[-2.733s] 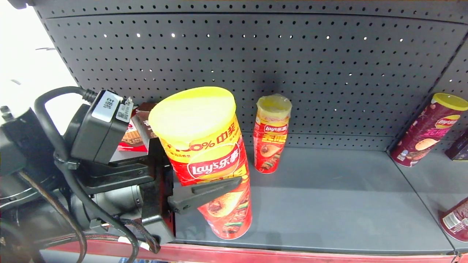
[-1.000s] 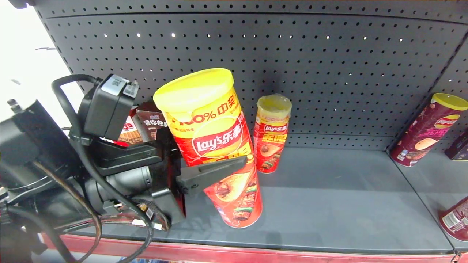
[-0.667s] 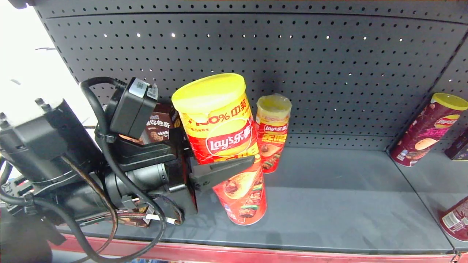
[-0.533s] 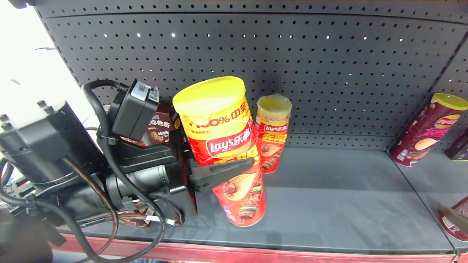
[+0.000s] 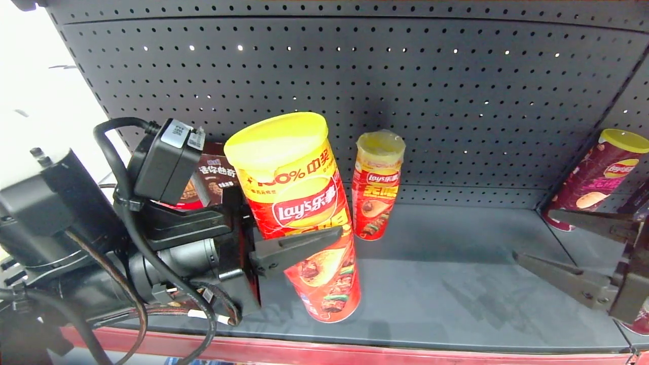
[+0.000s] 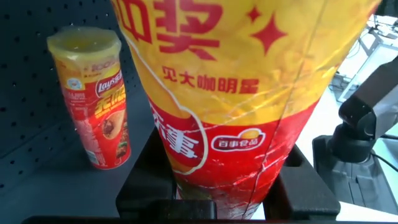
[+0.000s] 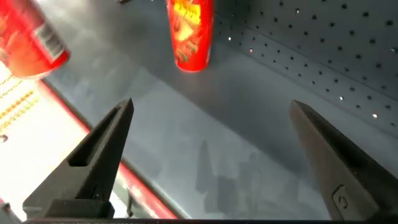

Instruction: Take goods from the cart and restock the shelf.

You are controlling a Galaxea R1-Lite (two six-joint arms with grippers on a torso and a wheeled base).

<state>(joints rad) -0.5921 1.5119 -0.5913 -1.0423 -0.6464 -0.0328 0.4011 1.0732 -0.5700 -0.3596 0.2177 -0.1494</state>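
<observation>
My left fingers [image 5: 296, 248] stay clamped on the red chip can [image 5: 291, 197], now shifted to 7 o'clock of the standing can [image 5: 377, 192], tilted, base near the shelf [image 5: 456, 299] front, not yet released; my right fingers [image 5: 563, 276], wide open and empty, have entered at 3 o'clock.

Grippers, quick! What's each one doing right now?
Left gripper: shut on the nearer red chip can.
Right gripper: open, holding nothing.
</observation>
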